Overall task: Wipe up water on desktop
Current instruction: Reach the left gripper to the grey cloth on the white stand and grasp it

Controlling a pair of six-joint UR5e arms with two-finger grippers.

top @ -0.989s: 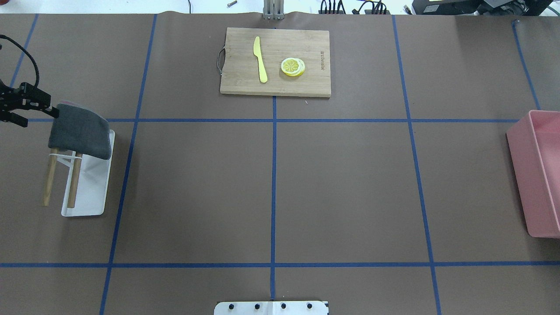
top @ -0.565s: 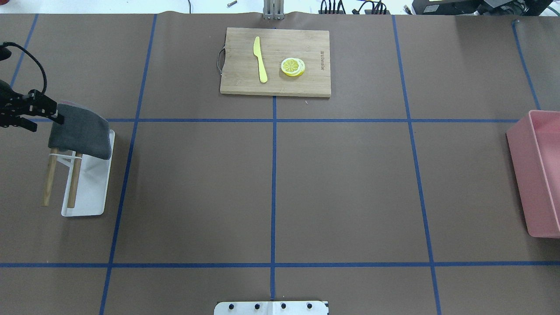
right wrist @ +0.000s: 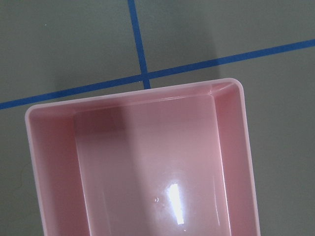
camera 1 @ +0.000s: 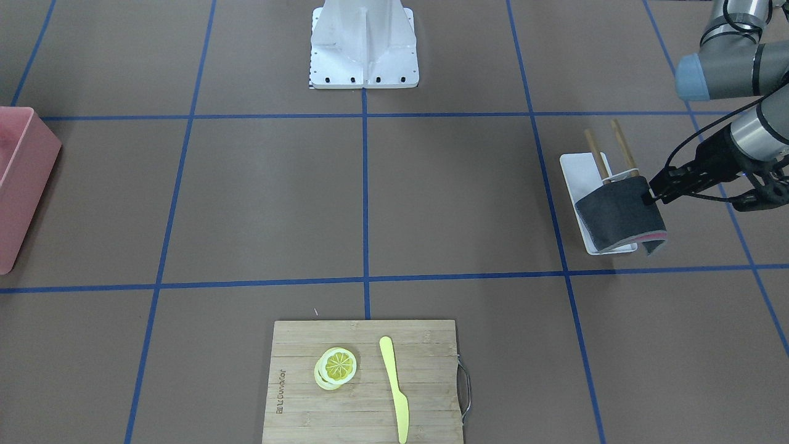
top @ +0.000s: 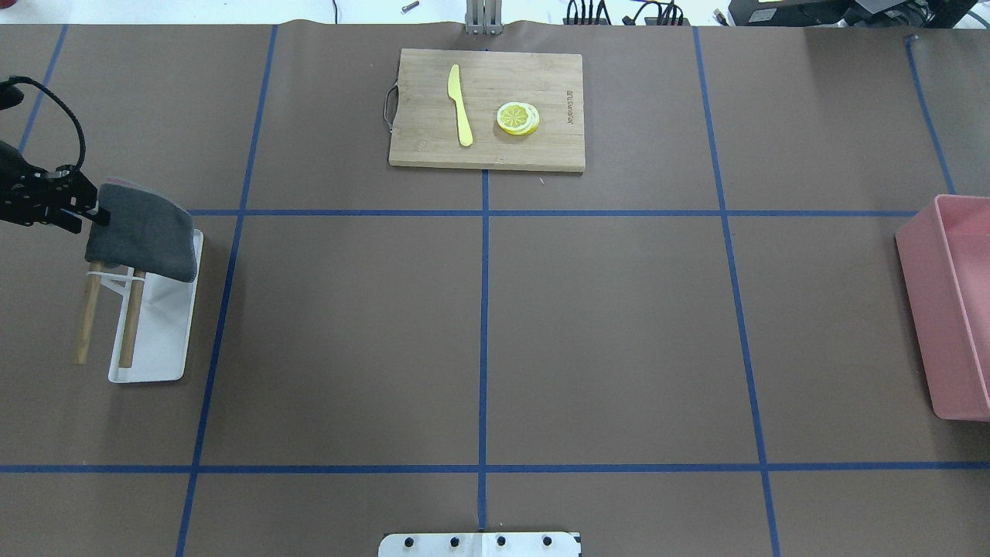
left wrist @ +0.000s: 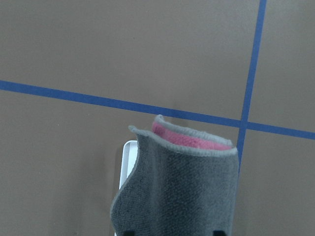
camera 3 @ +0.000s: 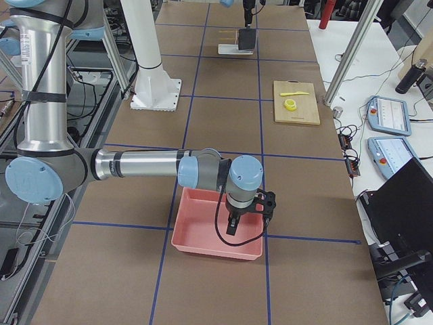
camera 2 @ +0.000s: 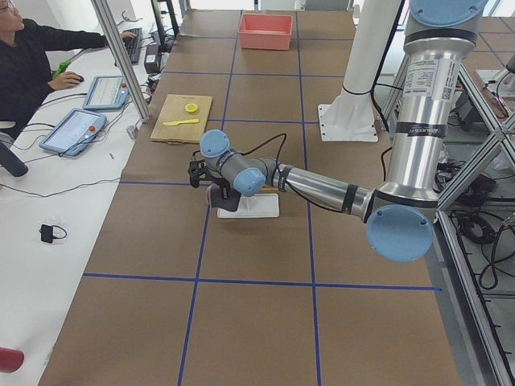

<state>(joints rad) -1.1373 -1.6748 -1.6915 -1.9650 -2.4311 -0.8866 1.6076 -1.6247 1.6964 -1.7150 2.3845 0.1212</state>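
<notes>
Left gripper (top: 87,216) nearer than a second ago, jaws spread astride the gray cloth (top: 143,232). Surface (top: 619,325): broad, stiff, flat; no water discernible. Cloth, draped on rack (top: 158,340): soft, light; best pinched at its folded edge. Right gripper (camera 3: 247,218) above pink bin (camera 3: 203,237): open.

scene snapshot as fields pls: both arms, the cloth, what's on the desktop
left end effector: at the edge of the gray cloth, one finger on either side; closure unclear
gray cloth: draped on a wooden rack over the white tray
right end effector: above the pink bin; open
desktop: no water visible
cutting board: holds a yellow knife and lemon slices
</notes>
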